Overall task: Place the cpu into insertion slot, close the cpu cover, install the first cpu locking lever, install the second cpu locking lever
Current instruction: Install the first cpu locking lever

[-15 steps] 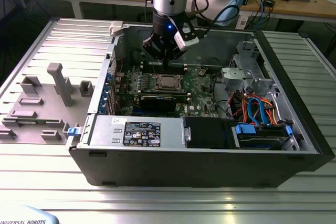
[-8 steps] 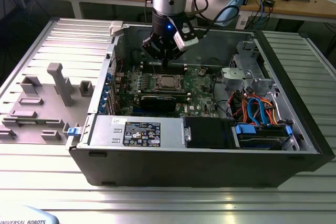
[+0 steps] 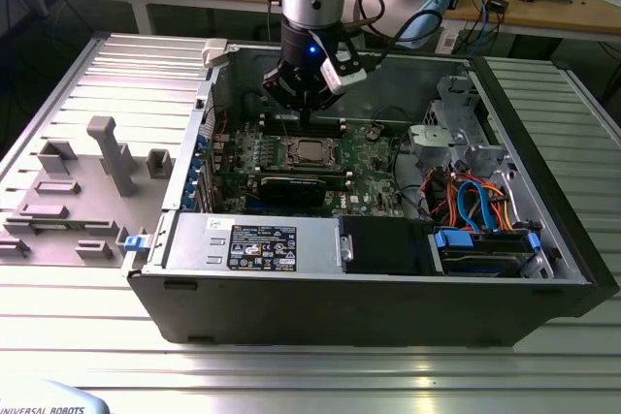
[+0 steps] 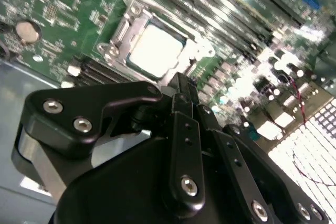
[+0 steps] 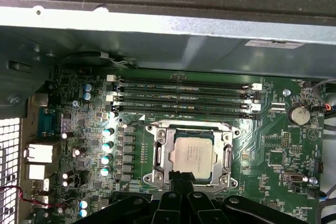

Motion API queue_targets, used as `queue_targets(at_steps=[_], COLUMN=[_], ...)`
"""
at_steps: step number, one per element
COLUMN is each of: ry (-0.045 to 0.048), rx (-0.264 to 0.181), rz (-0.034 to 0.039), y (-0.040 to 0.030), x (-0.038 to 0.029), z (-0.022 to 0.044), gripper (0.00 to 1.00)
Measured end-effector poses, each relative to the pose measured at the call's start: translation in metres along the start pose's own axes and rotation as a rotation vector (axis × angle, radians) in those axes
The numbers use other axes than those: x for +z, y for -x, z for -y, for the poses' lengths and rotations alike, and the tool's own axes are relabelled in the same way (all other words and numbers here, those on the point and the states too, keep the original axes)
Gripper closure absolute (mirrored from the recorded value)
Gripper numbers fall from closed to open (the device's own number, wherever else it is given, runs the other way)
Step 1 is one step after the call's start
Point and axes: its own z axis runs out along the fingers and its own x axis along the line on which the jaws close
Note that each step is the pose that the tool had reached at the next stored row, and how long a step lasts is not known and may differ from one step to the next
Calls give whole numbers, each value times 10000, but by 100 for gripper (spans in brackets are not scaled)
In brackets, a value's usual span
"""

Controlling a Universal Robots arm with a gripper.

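The cpu, a silver-grey square, lies flat in the insertion slot on the green motherboard. The cpu cover, a silver frame, lies down around the chip, whose top shows through the window. The locking levers lie down along the cover's sides. My gripper hangs just above the socket's edge on the memory-slot side. Its black fingers are together with nothing between them.
Long memory slots run beside the socket. A black card, a power supply and a drive bay with coloured cables fill the open case. The case wall rises close behind. A grey fixture plate lies outside.
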Motion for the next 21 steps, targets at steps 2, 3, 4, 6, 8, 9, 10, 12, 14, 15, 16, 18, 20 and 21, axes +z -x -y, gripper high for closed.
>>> queue_targets(at_steps=[2, 3, 4, 6, 8, 9, 10, 12, 14, 15, 16, 18, 20, 21], ry=[0, 0, 0, 0, 0, 0, 0, 0, 0, 0, 0, 0, -1, 0], rx=[3, 2, 1, 3, 22, 25, 27, 27, 27, 27, 27, 29, 28, 27], rz=[1, 0, 0, 0, 0, 1, 0, 0, 1, 0, 0, 1, -1, 1], y=[-189, -229, -258, -312, -366, -399, -439, -484, -485, -486, -486, -491, -495, -493], x=[-1, -1, -1, 0, 2, 4, 8, 12, 12, 12, 12, 12, 11, 12], z=[-11, -13, -15, -19, -28, -31, -34, -38, -38, -38, -38, -39, -53, -69], gripper=[89, 89, 89, 89, 89, 89, 89, 89, 89, 89, 89, 89, 89, 89])
